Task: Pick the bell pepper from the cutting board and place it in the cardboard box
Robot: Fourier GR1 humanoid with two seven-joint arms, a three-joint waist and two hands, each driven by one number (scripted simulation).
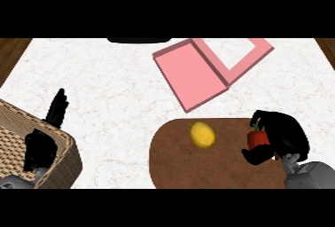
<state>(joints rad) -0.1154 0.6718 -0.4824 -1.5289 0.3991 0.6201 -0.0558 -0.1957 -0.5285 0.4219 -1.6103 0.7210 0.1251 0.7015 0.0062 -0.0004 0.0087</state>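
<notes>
While the right hand [282, 135] curls its fingers and thumb around the red bell pepper [257, 139] at the right edge of the brown cutting board [196, 166], a yellow lemon [202, 134] lies on the board nearby. Beyond it sits the pink box [196, 77]. At lower left, the left hand [46, 137] rests over a wicker basket [62, 166], fingers straight.

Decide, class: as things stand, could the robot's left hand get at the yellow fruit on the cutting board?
Probably not easily. The left hand rests open over the wicker basket at the far left, apart from the board. The yellow fruit lies uncovered on the cutting board, much nearer the right hand, which holds the bell pepper.
</notes>
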